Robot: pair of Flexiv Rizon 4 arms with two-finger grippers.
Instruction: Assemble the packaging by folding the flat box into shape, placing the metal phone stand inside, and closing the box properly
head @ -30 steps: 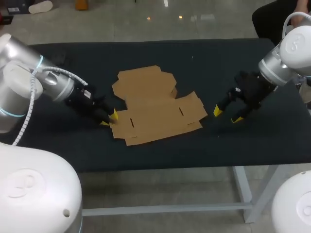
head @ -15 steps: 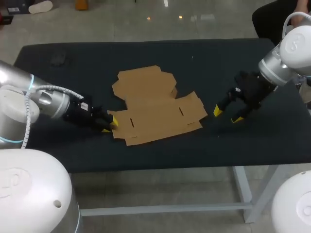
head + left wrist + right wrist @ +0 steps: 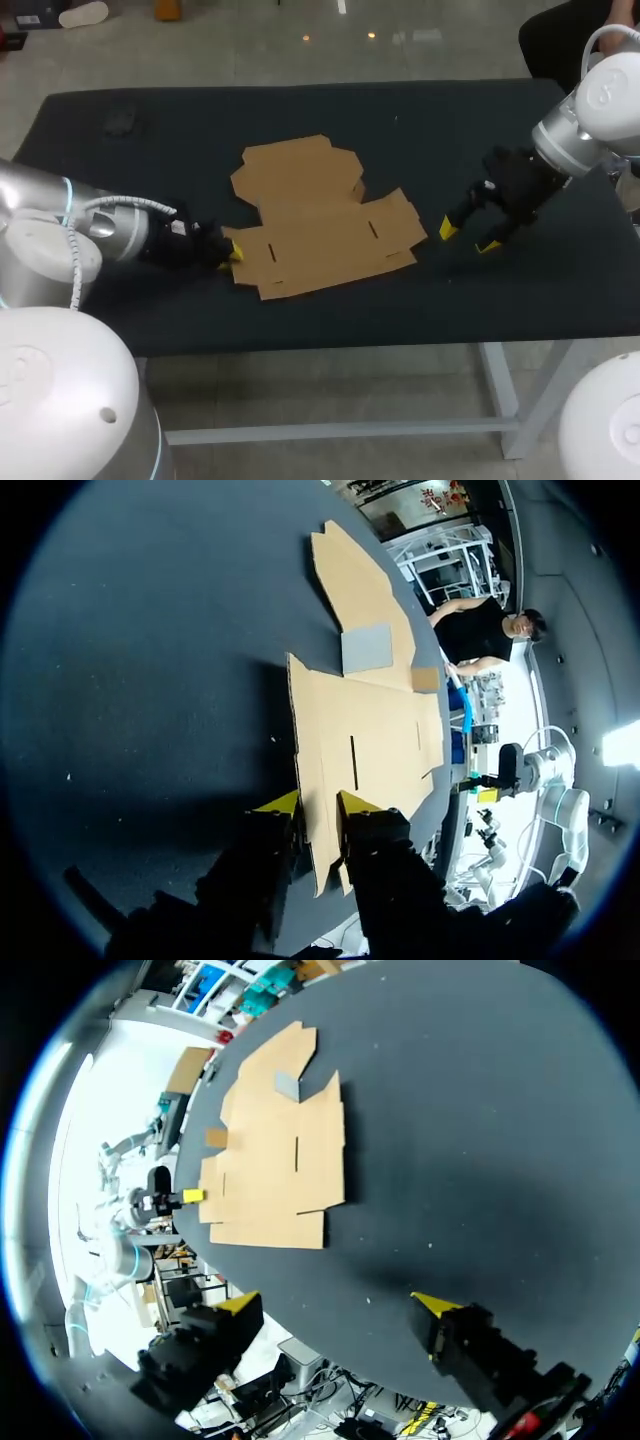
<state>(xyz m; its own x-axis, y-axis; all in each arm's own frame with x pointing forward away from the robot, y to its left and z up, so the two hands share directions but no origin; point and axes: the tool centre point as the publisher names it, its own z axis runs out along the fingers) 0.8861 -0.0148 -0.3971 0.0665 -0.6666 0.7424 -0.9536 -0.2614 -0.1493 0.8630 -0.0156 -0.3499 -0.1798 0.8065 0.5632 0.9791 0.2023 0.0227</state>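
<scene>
Left end effector [image 3: 318, 802]: closing on the near left edge of the flat box [image 3: 315, 215]. The wrist view shows one yellow tip on either side of the cardboard edge, with only a narrow gap between them. Left arm [image 3: 100, 225] lies low over the tabletop [image 3: 450, 130], coming in from the left, almost level with the surface.

Flat box: unfolded brown cardboard lying near the middle of the tabletop, flaps spread out, slots cut in the nearer panel. The edge by the left end effector looks slightly lifted, with a shadow under it. The rest lies flat, except for small side flaps standing up by the far panel.

Right end effector [image 3: 468, 237]: released, with its yellow tips well apart. It hangs over the dark tabletop just to the right of the box and does not touch the cardboard. From its own wrist view, the box lies ahead of the spread fingers and only tabletop shows between them. Right arm [image 3: 590, 110] comes in from the far right corner.

Small dark lump [image 3: 120, 122] near the far left corner of the tabletop, well apart from the box. Too dim to tell what it is.
</scene>
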